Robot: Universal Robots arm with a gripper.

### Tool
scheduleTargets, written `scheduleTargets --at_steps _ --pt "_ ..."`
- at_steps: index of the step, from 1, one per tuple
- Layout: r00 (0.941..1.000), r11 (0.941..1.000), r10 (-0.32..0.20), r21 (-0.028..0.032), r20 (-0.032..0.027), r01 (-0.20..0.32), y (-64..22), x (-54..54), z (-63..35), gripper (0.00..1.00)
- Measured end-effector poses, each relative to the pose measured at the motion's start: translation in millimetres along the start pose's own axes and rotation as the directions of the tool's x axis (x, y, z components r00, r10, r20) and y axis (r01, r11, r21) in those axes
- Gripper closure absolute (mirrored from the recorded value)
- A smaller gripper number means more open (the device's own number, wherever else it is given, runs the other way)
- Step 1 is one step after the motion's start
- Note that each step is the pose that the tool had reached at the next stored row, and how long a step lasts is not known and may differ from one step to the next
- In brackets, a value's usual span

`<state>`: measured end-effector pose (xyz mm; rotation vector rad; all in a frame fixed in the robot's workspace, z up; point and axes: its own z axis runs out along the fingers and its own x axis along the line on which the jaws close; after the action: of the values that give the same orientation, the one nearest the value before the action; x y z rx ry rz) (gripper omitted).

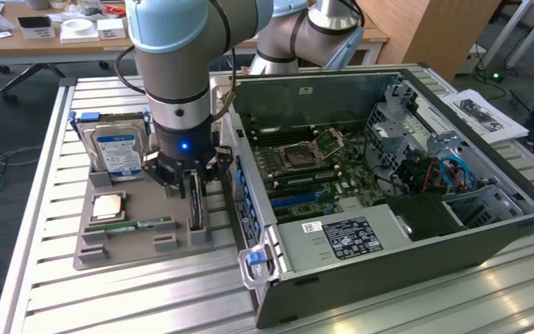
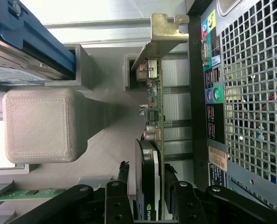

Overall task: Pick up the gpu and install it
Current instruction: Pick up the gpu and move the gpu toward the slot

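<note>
1. The gpu (image 1: 195,209), a thin flat circuit card with a silvery metal end bracket, is standing on edge in the grey plastic parts tray (image 1: 128,254), just beside the open black computer case (image 1: 489,223)
2. You are seeing the black two-fingered gripper (image 2: 146,168) hanging partly open over it, its fingers (image 2: 116,198) flanking the card and clamping nothing
3. Judging by this, the pick-up is only beginning: the card is not yet lifted, and its whole installation onto the green motherboard (image 1: 341,174) is waiting to be done
</note>
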<state>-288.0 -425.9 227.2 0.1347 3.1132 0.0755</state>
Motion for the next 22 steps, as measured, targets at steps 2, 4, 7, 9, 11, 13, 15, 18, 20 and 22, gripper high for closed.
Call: scheduleTargets --at_steps 2,4,7,9,11,13,15,18,20,22 --pt "1.0 1.0 0.0 -0.0003 0.0003 0.0 0.1 -0.4 0.2 0.58" --pt "1.0 1.0 0.0 -0.0002 0.0003 0.0 0.2 -2.0 0.2 0.58" --pt "1.0 1.0 0.0 -0.0003 0.0003 0.0 0.2 -2.4 0.3 0.58" --pt "1.0 1.0 0.0 -0.0002 0.0002 0.0 0.2 -2.4 0.2 0.58" --pt "1.0 1.0 0.0 -0.0007 0.0004 0.0 0.1 -1.6 0.1 0.58" --pt "1.0 1.0 0.0 -0.0011 0.0005 0.0 0.1 -1.4 0.2 0.58" --pt "1.0 1.0 0.0 -0.0013 0.0005 0.0 0.2 -1.4 0.2 0.58" --pt "1.0 1.0 0.0 -0.0012 0.0005 0.0 0.2 -1.6 0.2 0.58" --pt "1.0 1.0 0.0 -0.0012 0.0005 0.0 0.2 -1.8 0.2 0.58" --pt "1.0 1.0 0.0 -0.0012 0.0005 0.0 0.1 -1.9 0.2 0.58"
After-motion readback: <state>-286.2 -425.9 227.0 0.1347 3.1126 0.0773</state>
